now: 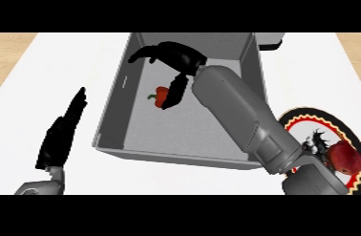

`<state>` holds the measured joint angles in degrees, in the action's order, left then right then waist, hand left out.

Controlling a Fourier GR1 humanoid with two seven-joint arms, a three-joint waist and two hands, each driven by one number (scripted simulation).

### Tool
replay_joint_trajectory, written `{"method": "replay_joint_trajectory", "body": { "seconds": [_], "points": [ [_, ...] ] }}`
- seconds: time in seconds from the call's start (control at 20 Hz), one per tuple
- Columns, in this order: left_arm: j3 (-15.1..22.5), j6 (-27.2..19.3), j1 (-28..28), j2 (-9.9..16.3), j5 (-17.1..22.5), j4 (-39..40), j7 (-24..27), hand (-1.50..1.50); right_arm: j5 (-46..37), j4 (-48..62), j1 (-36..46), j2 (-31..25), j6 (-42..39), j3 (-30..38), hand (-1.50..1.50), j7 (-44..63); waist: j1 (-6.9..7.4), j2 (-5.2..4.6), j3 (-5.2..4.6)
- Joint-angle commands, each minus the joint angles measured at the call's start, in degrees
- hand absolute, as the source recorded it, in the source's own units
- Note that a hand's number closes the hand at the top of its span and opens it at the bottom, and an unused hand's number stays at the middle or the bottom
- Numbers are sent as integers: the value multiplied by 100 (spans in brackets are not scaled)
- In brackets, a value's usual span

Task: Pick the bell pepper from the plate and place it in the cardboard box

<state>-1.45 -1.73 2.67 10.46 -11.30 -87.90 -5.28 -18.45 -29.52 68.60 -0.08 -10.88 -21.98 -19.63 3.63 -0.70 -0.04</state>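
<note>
The red bell pepper [160,93] with its green stem is inside the grey open-topped box [112,111], near the box's middle, and looks to lie on the floor. My right hand [176,56] hangs over the box's far half. Its fingers arch out to the left and its thumb points down, just right of the pepper and partly covering it. The fingers are spread wide of the pepper, not curled round it. The patterned plate [325,123] with a black rim lies at the lower right, half hidden by my right forearm.
A dark red apple-like fruit [345,156] sits on the plate near the right edge. My left hand [62,132] rests open, fingers straight, on the white counter left of the box. A grey object [271,40] stands behind the box's far right corner.
</note>
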Motion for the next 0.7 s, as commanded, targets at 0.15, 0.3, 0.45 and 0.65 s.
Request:
{"method": "replay_joint_trajectory", "body": {
  "seconds": [0.15, 0.3, 0.45, 0.65],
  "points": [
    [23, -43, 25, -72, -39, 93, 106, 0, 1436, 64, -141, 8, 538, 772, -150, -52, 5, -7, 5],
    [-131, 68, 218, 71, 73, 91, -6, 0, 1897, 299, 103, 8, 339, 1236, -150, -46, -75, -3, 5],
    [54, -53, -119, -74, -88, -33, 117, 0, 2297, 757, 580, -120, 1, 1988, -150, 76, -21, -41, 5],
    [-10, 25, -64, -37, -10, 74, 234, 0, 2516, 1266, 738, -697, -53, 2433, -150, 46, 17, -93, 1]
  ]
}}
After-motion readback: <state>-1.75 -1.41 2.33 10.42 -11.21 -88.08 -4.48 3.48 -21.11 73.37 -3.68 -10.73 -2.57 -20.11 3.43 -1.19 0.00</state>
